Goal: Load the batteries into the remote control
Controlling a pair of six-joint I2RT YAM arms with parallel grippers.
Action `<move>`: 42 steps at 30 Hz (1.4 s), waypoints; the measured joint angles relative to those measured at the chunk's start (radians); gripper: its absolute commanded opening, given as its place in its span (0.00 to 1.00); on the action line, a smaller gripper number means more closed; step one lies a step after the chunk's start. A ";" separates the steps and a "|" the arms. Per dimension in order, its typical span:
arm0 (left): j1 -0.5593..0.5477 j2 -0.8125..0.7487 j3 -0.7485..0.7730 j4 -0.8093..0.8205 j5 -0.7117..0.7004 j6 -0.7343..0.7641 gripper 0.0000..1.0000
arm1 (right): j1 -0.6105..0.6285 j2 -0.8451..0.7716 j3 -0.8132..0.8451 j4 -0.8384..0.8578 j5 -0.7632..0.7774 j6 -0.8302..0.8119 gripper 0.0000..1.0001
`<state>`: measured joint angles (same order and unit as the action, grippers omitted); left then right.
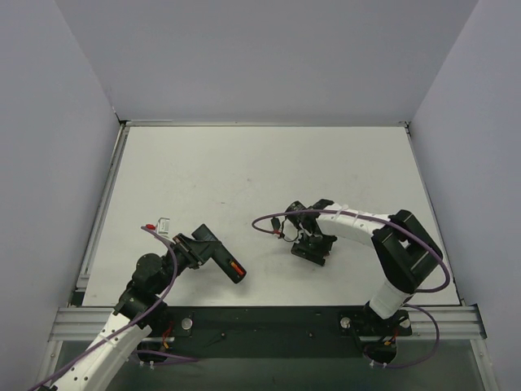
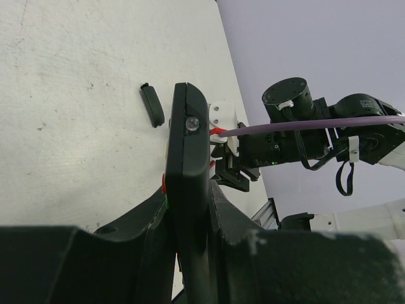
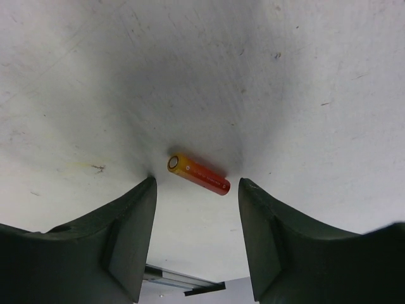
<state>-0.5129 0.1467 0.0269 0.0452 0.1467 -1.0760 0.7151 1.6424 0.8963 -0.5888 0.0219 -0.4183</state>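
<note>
White tabletop (image 1: 244, 163) bears a black cover piece (image 2: 152, 105) and one red battery (image 3: 197, 174).

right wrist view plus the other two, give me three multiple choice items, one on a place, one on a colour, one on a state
1. Where does the small red-orange cylindrical battery lie?
A. on the white table, between the fingers of the right gripper
B. on a wooden shelf
C. in a blue bowl

2. What colour is the small flat cover piece lying on the table?
A. white
B. black
C. green

3. The left gripper is:
A. open and empty
B. shut on the slim black rectangular remote control
C. shut on a white cup

Answers:
1 A, the right wrist view shows the battery flat on the table in the gap between the two fingers.
2 B, it shows dark against the pale surface in the left wrist view.
3 B, its fingers clamp the remote control on both sides.
</note>
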 measured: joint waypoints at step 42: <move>0.000 0.005 0.000 0.003 0.011 -0.022 0.00 | -0.138 0.205 0.246 -0.029 -0.107 0.433 0.33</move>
<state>-0.5129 0.1513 0.0269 0.0486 0.1574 -1.0981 0.5766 1.8477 1.1419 -0.6182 -0.0849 0.0151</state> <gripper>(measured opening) 0.298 0.261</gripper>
